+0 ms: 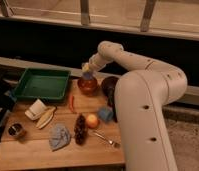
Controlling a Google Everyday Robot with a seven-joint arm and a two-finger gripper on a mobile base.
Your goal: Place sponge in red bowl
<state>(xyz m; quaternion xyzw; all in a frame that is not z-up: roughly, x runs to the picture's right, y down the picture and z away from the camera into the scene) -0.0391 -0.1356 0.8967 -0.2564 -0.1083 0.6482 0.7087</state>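
Gripper (86, 71) pinching sponge (87, 75) just above red bowl (87, 85); table (38, 147) beneath.

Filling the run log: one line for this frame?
phase: lift | end effector: just above red bowl, carrying sponge | sponge: above bowl, release not visible | green tray: left of bowl
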